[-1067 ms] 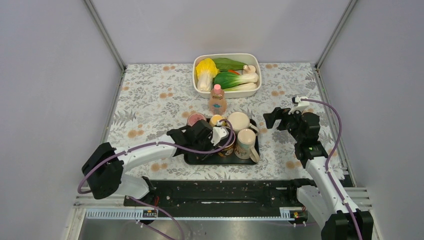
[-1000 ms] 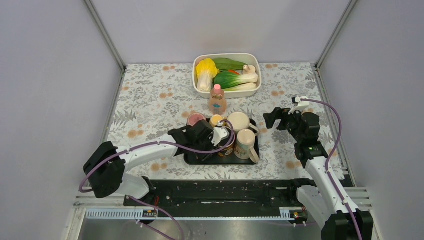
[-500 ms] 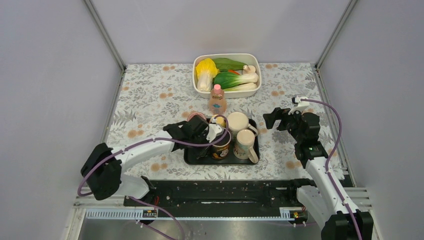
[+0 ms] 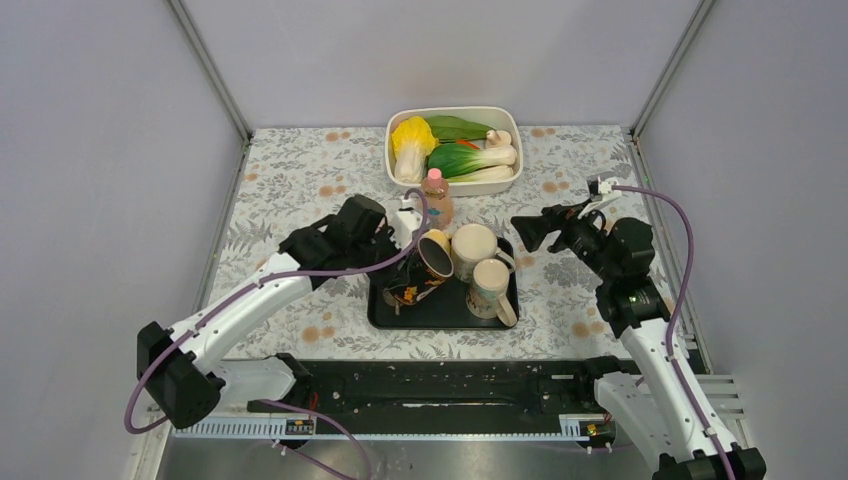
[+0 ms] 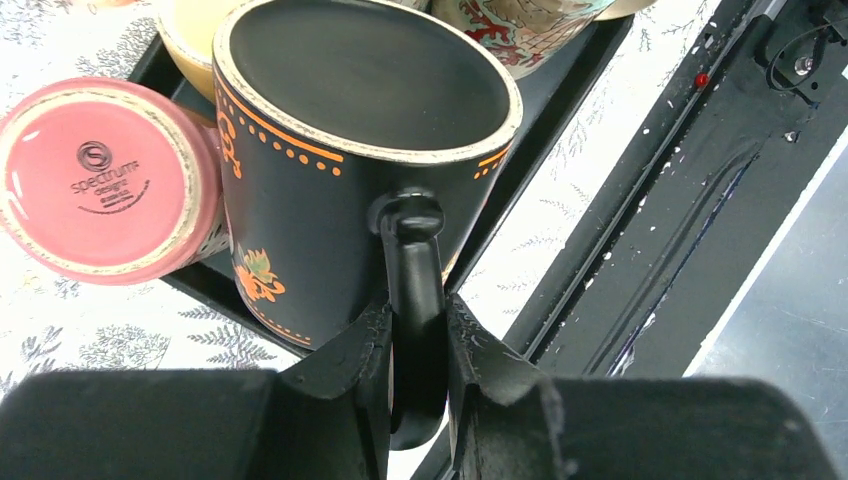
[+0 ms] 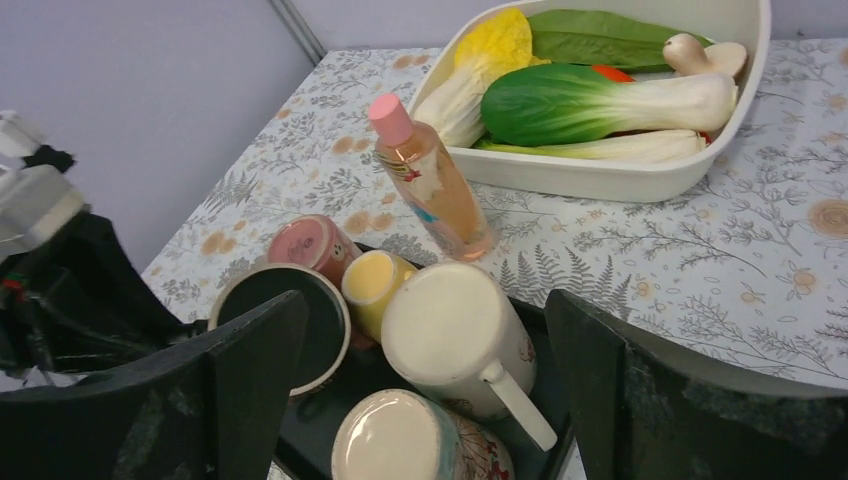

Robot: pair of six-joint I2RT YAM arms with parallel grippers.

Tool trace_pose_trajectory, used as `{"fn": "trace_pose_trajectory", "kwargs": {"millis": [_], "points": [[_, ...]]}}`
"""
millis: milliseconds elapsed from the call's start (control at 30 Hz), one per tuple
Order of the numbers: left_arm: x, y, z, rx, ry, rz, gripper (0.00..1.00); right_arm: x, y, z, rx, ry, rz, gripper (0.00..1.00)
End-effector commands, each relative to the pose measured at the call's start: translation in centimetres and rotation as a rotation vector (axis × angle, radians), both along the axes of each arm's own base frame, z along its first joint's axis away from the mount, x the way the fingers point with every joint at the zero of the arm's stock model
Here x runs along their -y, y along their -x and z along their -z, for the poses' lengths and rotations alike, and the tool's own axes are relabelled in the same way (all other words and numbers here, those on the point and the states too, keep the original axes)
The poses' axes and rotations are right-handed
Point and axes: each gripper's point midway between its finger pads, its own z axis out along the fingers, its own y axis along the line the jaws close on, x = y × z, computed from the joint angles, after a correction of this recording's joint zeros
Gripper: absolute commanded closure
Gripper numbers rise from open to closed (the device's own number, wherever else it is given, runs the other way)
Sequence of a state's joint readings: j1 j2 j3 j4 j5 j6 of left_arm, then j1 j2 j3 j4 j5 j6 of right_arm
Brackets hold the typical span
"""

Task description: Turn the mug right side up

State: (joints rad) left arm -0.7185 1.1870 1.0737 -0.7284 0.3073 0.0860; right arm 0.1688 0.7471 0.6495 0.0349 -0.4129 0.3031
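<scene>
The black mug with orange pattern point(image 4: 425, 264) hangs tilted on its side over the left part of the black tray point(image 4: 440, 318). My left gripper point(image 4: 408, 238) is shut on its handle; in the left wrist view the fingers point(image 5: 365, 345) pinch the handle on both sides, and the mug's round dark end with a pale rim point(image 5: 365, 75) faces the camera. The mug also shows in the right wrist view point(image 6: 285, 320). My right gripper point(image 4: 535, 232) is open and empty, right of the tray and above the table.
A cream mug point(image 4: 475, 243) and a patterned mug point(image 4: 490, 285) stand upside down on the tray. A yellow cup point(image 6: 375, 280) and a pink cup point(image 5: 95, 175) lie at its back left. A pink-capped bottle point(image 4: 434, 200) and a white vegetable tub point(image 4: 500, 185) stand behind.
My left gripper has lifted the black mug off the tray, moved slightly forward, and tipped the mug from upside down onto its side. My right gripper has shifted slightly left.
</scene>
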Motion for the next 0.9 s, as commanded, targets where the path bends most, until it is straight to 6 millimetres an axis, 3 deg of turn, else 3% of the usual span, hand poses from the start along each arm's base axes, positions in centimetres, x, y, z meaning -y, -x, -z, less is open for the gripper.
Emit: {"fn": "trace_pose_trajectory", "kwargs": {"millis": [0,67,133,367,633,867], "points": [[2.7,-1.3,-1.4,0.053,0.09,0.073,1.0,-1.2,0.9,-2.2,0.044,-0.027,-0.049,0.01],[2.9,-1.8,0.2,0.028,0.062,0.07,1.0,-0.9,0.9,-1.9,0.048,-0.019,-0.032,0.01],[3.3,-2.0,0.4,0.019,0.069,0.072,1.0,-0.8,0.9,-1.8,0.049,-0.017,-0.022,0.01],[4.6,-2.9,-3.4,0.064,0.146,0.055,1.0,-1.2,1.7,-1.7,0.027,0.01,-0.046,0.01],[5.1,-3.9,-4.7,0.055,0.175,-0.012,1.0,-4.2,3.1,-1.9,0.053,0.102,-0.143,0.01],[5.3,-4.4,-5.7,0.023,0.215,-0.107,1.0,-6.4,3.9,-0.3,0.114,0.281,-0.055,0.01]]}}
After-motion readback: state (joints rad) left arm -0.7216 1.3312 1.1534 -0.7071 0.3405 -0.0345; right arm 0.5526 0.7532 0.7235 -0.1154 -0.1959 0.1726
